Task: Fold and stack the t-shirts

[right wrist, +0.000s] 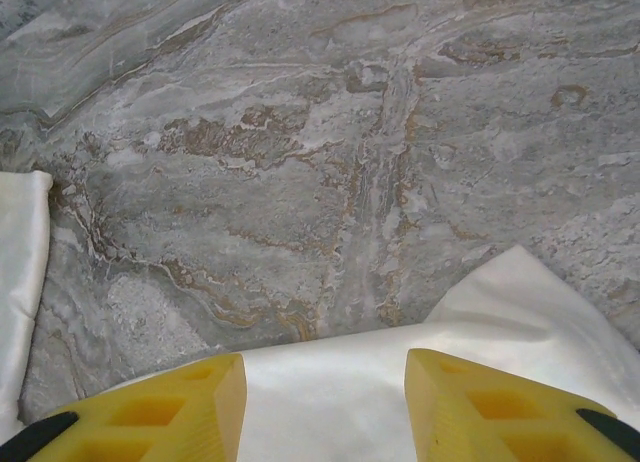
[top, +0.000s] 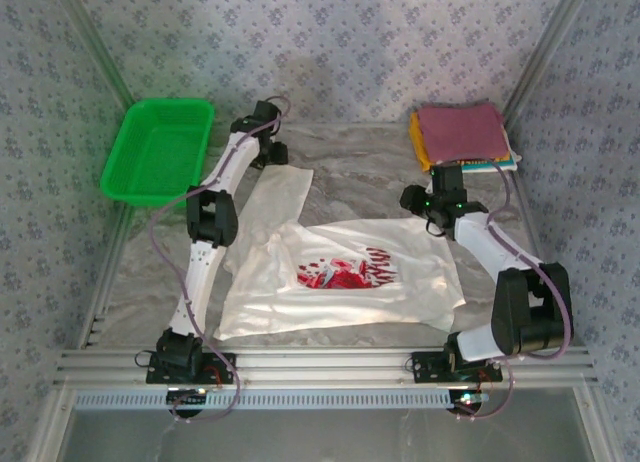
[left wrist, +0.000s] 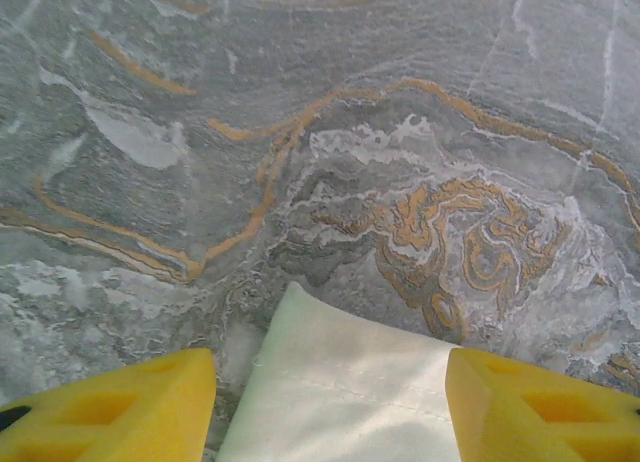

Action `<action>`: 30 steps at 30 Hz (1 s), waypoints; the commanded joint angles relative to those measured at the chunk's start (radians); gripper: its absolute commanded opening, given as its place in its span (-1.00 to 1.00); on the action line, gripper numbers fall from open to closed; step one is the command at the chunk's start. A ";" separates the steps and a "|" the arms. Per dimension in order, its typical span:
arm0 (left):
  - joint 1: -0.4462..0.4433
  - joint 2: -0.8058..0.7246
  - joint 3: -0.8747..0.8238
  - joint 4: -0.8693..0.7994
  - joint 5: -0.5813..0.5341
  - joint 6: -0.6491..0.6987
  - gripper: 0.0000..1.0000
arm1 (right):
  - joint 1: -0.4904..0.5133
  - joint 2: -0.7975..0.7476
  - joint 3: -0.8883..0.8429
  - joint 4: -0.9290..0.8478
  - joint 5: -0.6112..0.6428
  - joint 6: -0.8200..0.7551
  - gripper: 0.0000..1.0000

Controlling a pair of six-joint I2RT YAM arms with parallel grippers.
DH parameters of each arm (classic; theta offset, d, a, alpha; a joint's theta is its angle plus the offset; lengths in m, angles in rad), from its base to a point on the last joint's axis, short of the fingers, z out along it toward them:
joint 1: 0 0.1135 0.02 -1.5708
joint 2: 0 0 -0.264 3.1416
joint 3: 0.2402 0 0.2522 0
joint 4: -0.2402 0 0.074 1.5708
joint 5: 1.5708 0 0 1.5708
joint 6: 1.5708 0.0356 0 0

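Note:
A white t-shirt (top: 300,302) with a red-and-black chest graphic lies spread flat at the table's middle, one sleeve reaching toward the far left. My left gripper (top: 275,154) hovers over that sleeve's end. In the left wrist view it (left wrist: 330,412) stands open, with the sleeve's hemmed corner (left wrist: 340,372) lying flat between its yellow fingers. My right gripper (top: 413,200) sits at the shirt's far right corner. It (right wrist: 325,407) is open too, over the white cloth's edge (right wrist: 500,312). A stack of folded t-shirts (top: 460,130), maroon on top with yellow and teal beneath, rests at the far right.
A green plastic mesh basket (top: 158,147) stands at the far left. Patterned walls and metal frame rails (top: 330,364) bound the marbled table (top: 370,177). The shirt's far-left sleeve (right wrist: 20,282) shows at the right wrist view's left edge.

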 commanded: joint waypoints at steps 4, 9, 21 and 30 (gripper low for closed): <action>-0.003 0.029 0.000 -0.025 0.046 0.020 0.05 | -0.005 -0.011 0.007 0.009 -0.013 -0.012 -0.04; 0.004 0.031 -0.008 0.003 0.030 0.031 -0.24 | -0.007 -0.004 0.013 0.003 -0.018 -0.014 -0.04; 0.014 0.014 0.066 0.056 0.025 0.077 -0.94 | -0.057 0.062 0.056 -0.040 -0.018 -0.024 0.00; -0.007 -0.223 -0.065 0.151 0.033 0.113 -1.00 | -0.168 0.329 0.312 -0.332 -0.082 -0.087 -0.01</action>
